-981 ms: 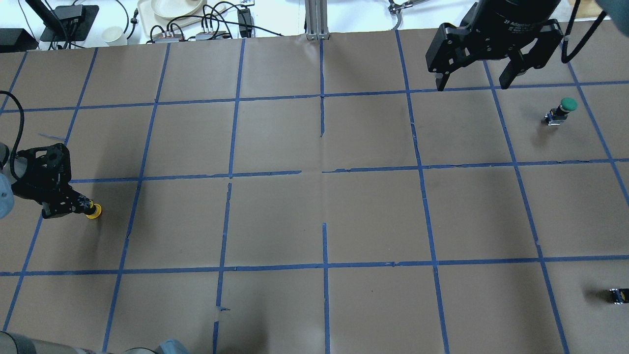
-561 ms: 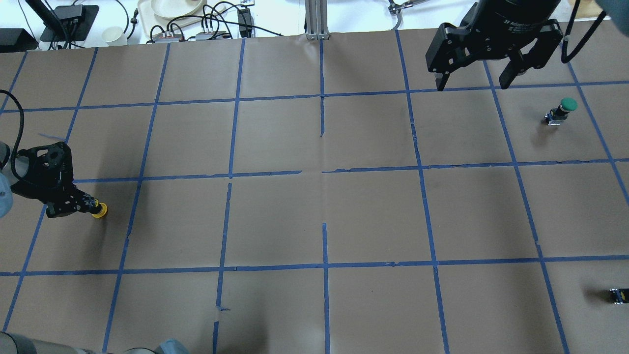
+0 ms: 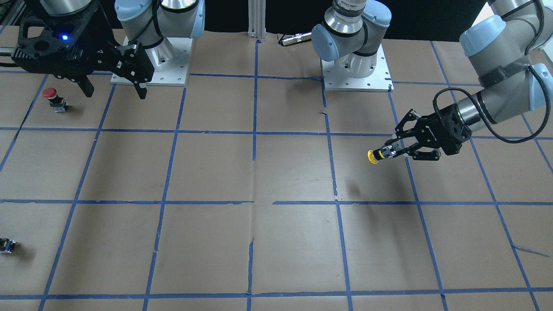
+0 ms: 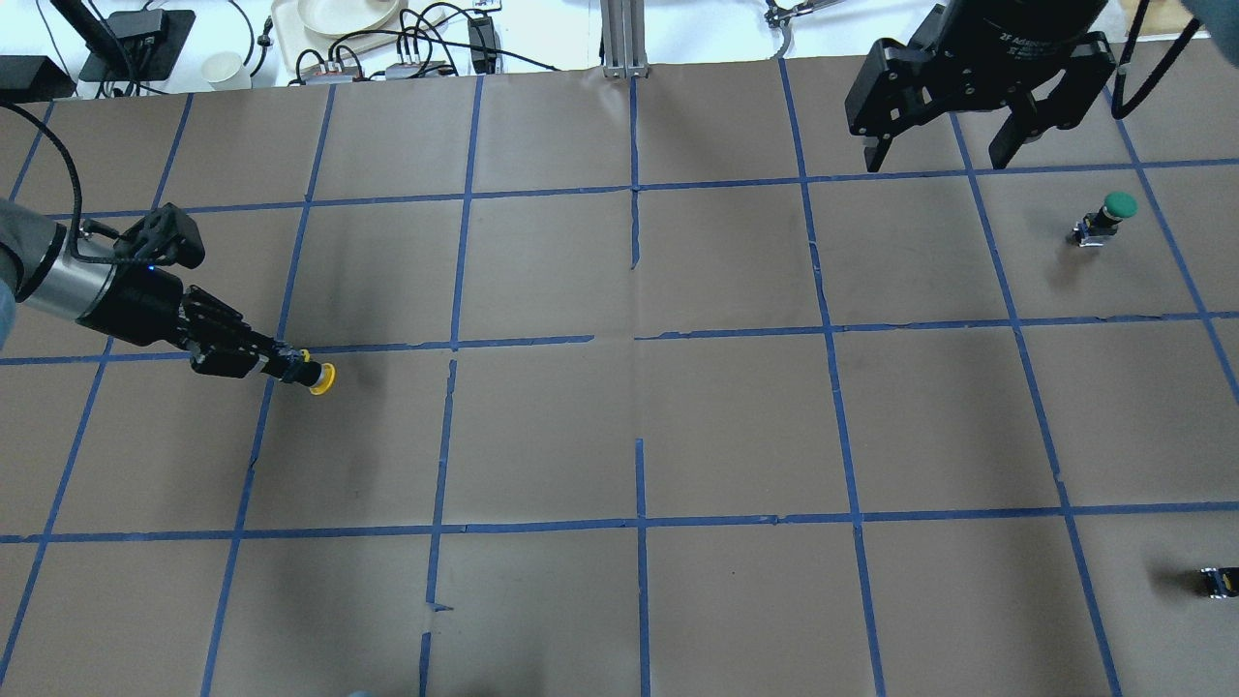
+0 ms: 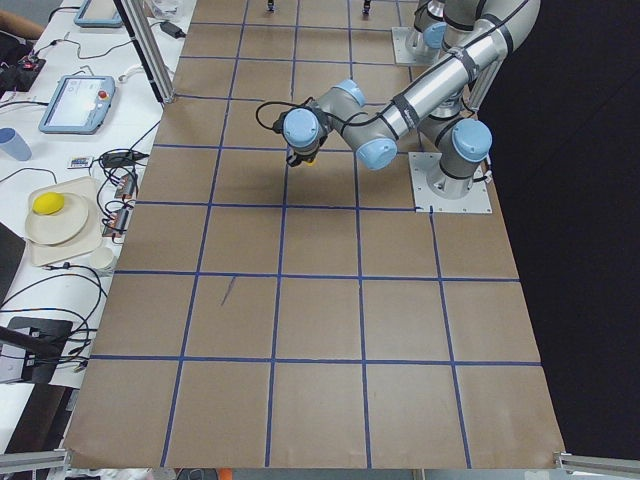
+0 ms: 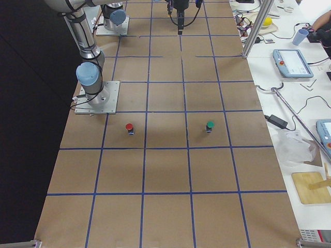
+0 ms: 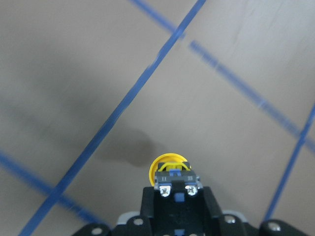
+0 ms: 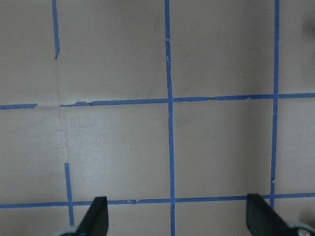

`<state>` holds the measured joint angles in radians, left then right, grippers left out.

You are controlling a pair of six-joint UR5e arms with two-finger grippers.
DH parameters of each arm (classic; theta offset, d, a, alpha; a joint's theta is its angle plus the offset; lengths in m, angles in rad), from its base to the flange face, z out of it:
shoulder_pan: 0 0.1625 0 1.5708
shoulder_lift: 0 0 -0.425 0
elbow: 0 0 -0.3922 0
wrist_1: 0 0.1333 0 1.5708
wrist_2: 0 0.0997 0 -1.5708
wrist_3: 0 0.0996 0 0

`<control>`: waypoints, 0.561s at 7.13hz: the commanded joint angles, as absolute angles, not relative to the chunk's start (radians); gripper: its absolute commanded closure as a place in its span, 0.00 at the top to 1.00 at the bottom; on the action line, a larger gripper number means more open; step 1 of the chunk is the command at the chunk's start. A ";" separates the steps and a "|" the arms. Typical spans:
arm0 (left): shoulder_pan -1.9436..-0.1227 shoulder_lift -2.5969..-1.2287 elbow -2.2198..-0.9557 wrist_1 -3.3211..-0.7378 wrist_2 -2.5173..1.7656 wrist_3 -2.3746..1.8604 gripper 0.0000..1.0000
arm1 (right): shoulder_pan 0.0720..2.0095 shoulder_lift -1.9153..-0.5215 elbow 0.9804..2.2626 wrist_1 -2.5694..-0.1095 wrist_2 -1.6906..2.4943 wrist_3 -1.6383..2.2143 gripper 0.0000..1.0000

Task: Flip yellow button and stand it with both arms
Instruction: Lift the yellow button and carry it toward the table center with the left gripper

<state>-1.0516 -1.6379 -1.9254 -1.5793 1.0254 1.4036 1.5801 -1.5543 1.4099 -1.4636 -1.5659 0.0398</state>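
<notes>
The brown tabletop (image 4: 736, 426) carries a grid of blue tape. The left arm (image 3: 512, 97) reaches over its own side. The left claw (image 3: 389, 152) is closed on the base of the yellow button (image 3: 371, 157). It holds the button sideways above the tabletop, with the cap pointing toward the middle. The right claw (image 4: 936, 160) hangs wide open with nothing in it. A green button (image 4: 1113, 213) stands near it.

Table (image 4: 736, 426): brown paper, squared off with blue tape (image 4: 639, 523).
Green button (image 4: 1113, 213): same row of squares as the red one.
Red button (image 3: 52, 96): well apart from the green.
Bench (image 4: 542, 29): holds plate (image 4: 339, 15), cup (image 4: 225, 70), cables (image 4: 416, 39).
</notes>
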 commanded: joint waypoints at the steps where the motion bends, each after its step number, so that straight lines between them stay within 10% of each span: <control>1: -1.135 -1.560 -1.922 -1.823 0.751 1.281 0.06 | 1.575 -1.555 1.407 -1.465 -1.565 0.040 1.00; 4: -1.245 -1.520 -1.922 -2.104 0.373 1.287 0.06 | 1.525 -1.558 1.402 -1.463 -1.553 0.040 1.00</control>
<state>-1.1992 -1.5434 -1.9218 -1.9980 0.4897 1.2858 1.5531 -1.5565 1.4042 -1.4639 -1.5619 0.0399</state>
